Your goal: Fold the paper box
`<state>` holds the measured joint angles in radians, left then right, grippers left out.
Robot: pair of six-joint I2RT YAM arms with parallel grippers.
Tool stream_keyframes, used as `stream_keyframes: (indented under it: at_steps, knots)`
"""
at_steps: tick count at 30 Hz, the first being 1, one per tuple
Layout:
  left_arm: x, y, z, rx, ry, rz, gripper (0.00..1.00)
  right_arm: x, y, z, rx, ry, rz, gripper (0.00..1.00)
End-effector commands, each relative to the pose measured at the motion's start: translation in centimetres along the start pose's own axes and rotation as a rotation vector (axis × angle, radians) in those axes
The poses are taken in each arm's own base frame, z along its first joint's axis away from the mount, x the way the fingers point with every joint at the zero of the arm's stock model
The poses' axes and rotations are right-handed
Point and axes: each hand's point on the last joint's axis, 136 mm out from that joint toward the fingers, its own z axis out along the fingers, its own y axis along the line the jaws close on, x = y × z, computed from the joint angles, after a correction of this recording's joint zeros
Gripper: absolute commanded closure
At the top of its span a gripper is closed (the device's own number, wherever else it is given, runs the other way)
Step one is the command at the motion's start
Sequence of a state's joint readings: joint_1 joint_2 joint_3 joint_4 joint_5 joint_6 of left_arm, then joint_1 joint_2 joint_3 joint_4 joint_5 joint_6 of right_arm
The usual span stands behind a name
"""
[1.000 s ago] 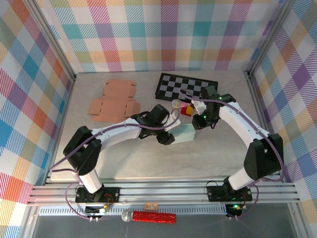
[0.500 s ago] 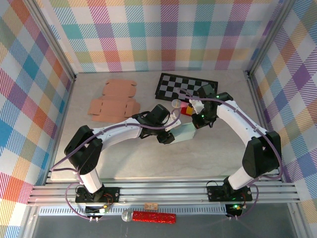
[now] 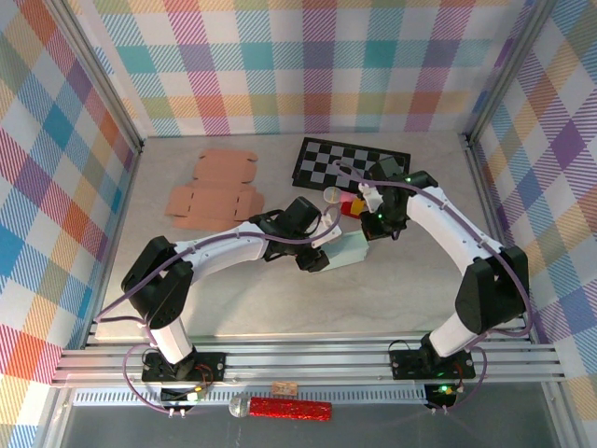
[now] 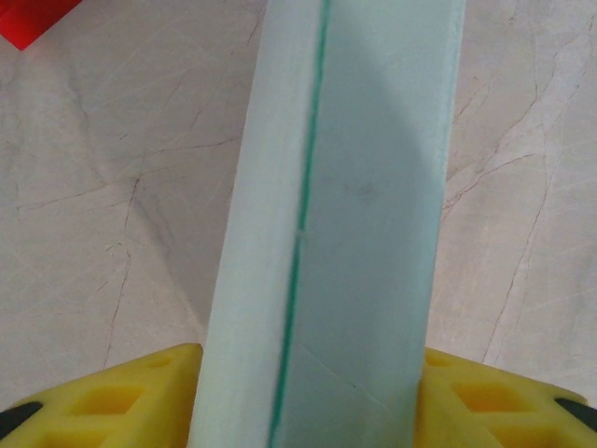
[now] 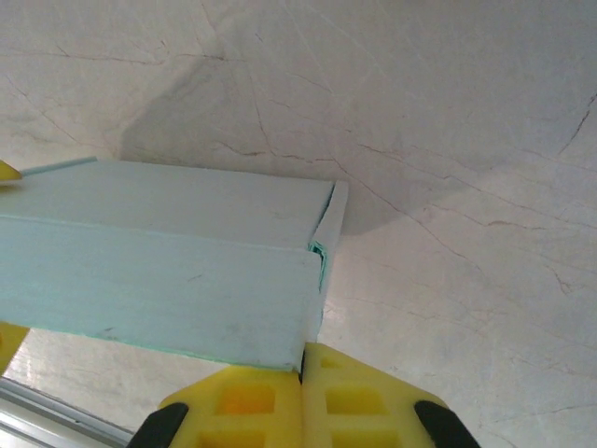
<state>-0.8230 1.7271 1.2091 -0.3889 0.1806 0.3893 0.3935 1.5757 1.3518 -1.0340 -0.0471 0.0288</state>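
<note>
Squarely, the paper box (image 4: 354,187) sits clamped within the left pincer (image 4: 306,411)

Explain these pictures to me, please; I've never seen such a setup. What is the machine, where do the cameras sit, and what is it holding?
These are two robot arms bolted at the near edge of a table. The wide picture comes from a fixed camera above and behind them. The two close-ups come from a camera on each wrist, so the yellow shapes at the bottom are that arm's own fingers.

The left gripper clamps a pale green box between its fingers. The right gripper is shut, its fingers pressed together at the box's corner; whether they pinch a flap I cannot tell.

Farther back on the table lie a flat brown cardboard, a checkerboard and a small red block.
</note>
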Motion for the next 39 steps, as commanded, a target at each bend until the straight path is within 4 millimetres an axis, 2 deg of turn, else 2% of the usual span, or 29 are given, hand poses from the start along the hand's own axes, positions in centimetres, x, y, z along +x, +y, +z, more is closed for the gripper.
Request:
stream_keyframes:
  at_steps: [1,9,15,26,32,36,38,39]
  knots:
    - [-0.9,-0.1,-0.1,-0.006,-0.006,0.006,0.48,0.4,0.7,-0.5,-0.026,0.041,0.063,1.0]
    - [-0.7,0.0,0.0,-0.012,0.0,0.003,0.5,0.9,1.6,-0.4,-0.073,0.085,0.131,1.0]
    - [-1.0,0.1,-0.1,-0.019,-0.013,-0.023,0.49,0.9,1.0,0.2,-0.048,0.038,0.097,1.0]
    - [-1.6,0.5,-1.5,-0.036,-0.066,-0.128,0.34,0.7,0.6,0.6,0.011,-0.041,0.051,1.0]
    - [-2.6,1.0,-3.4,-0.069,-0.14,-0.209,0.31,0.6,1.0,0.4,0.026,-0.059,0.048,1.0]
    - [-3.5,1.8,-5.5,-0.118,-0.208,-0.283,0.3,0.8,1.1,0.4,0.029,-0.056,0.056,1.0]
    - [-4.7,3.4,-7.5,-0.194,-0.287,-0.38,0.33,0.9,1.1,0.3,0.025,-0.06,0.062,1.0]
    - [-4.7,4.7,-8.8,-0.258,-0.314,-0.464,0.38,0.9,1.1,0.4,0.025,-0.062,0.065,1.0]
